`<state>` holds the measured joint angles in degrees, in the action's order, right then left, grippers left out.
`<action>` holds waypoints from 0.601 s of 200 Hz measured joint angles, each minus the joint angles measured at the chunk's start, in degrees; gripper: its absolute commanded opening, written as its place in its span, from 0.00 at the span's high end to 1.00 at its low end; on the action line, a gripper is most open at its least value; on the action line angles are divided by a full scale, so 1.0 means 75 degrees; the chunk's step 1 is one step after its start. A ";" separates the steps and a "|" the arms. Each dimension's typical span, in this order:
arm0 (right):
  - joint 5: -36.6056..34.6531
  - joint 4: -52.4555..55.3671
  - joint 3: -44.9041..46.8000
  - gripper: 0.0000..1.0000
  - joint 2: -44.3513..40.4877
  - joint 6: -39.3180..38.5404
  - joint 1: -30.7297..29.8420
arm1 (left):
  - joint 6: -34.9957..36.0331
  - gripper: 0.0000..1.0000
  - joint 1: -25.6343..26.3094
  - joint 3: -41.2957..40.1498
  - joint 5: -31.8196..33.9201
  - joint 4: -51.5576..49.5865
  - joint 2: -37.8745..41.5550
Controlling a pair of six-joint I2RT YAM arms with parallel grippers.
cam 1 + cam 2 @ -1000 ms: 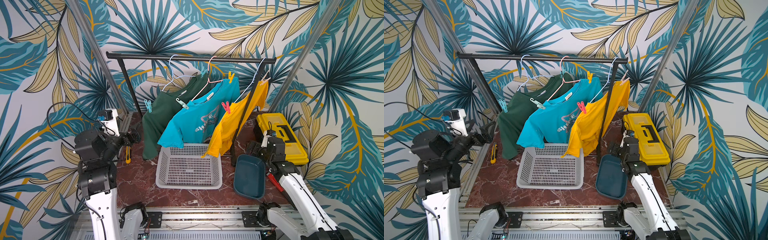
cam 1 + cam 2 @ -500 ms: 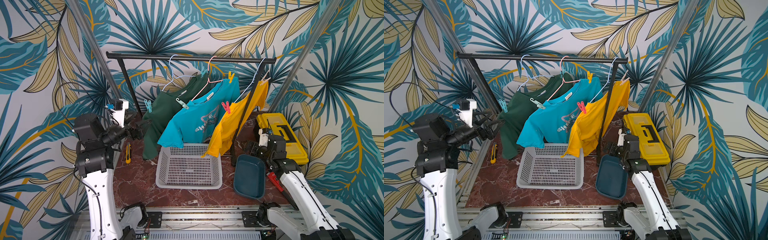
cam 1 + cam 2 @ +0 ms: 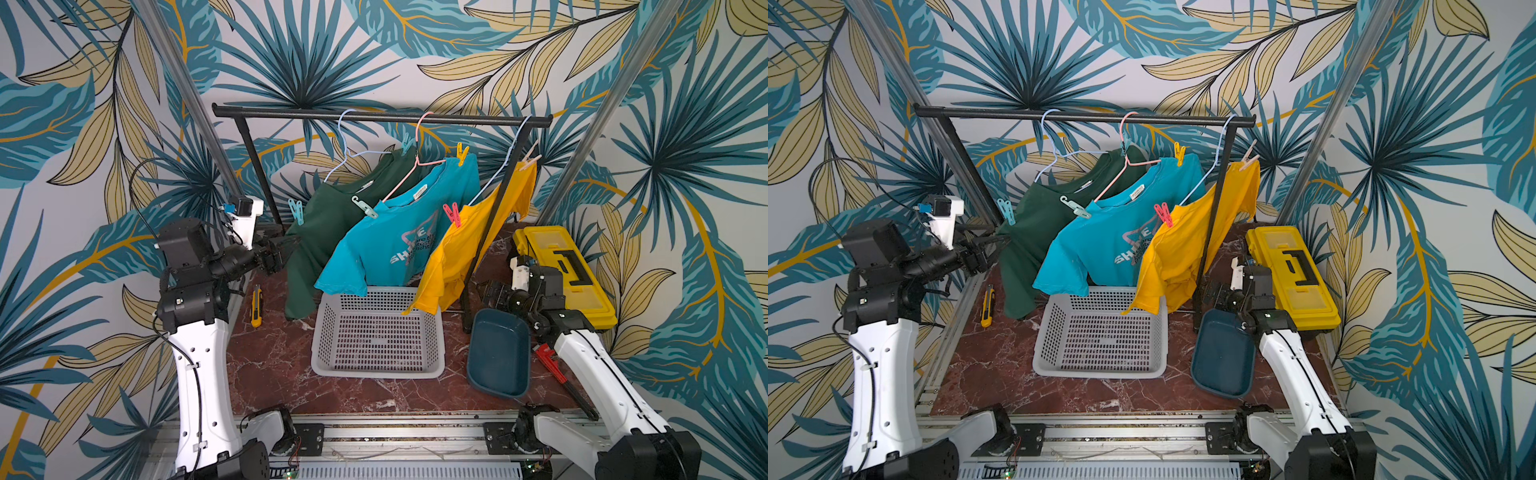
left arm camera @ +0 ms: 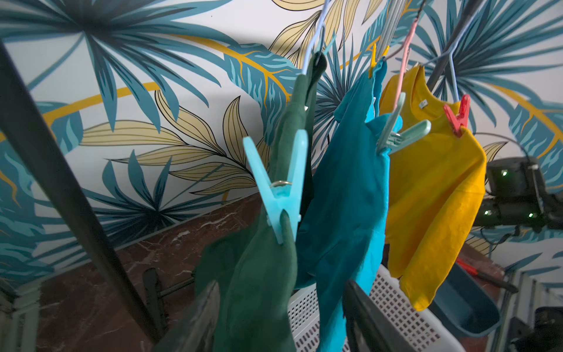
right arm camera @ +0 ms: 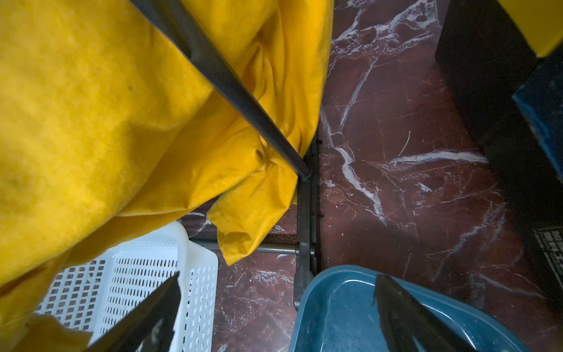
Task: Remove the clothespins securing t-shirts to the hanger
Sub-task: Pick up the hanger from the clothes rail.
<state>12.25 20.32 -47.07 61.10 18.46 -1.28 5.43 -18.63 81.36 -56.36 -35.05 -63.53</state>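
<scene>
The left end effector (image 3: 289, 245) was raised at the near sleeve of the dark green t-shirt (image 3: 332, 237). Its jaws were parted, with green cloth hanging between them; whether the pads touched the cloth I could not tell. Just above it, a light blue clothespin (image 4: 278, 189) was clipped to that shirt's shoulder. A pale teal clothespin (image 3: 365, 206) and a yellow clothespin (image 3: 462, 153) sat on the turquoise t-shirt (image 3: 395, 237). A red-pink clothespin (image 3: 452, 214) and a peach clothespin (image 3: 530, 160) sat on the yellow t-shirt (image 3: 469, 245). All three shirts hung on hangers from the black rail (image 3: 374, 118). The right end effector (image 3: 490, 289) was low, released and empty, at the edge of the dark blue tub (image 3: 498, 365) on the table (image 3: 270, 365).
</scene>
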 measured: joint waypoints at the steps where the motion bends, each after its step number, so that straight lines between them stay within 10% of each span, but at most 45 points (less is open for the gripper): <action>1: 0.0000 -0.0009 0.0000 0.01 0.0000 0.0003 0.0000 | 0.0000 0.43 0.0003 0.0000 -0.0003 0.0000 -0.0006; 120: 0.0041 -0.0315 -0.0015 0.01 0.0245 0.0259 0.0000 | 0.0493 0.70 0.0731 0.0032 0.1294 -0.0055 0.0035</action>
<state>12.56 17.96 -47.18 62.94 20.40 -1.28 9.13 -13.15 81.60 -46.65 -35.46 -63.26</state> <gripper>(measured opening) 0.993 0.345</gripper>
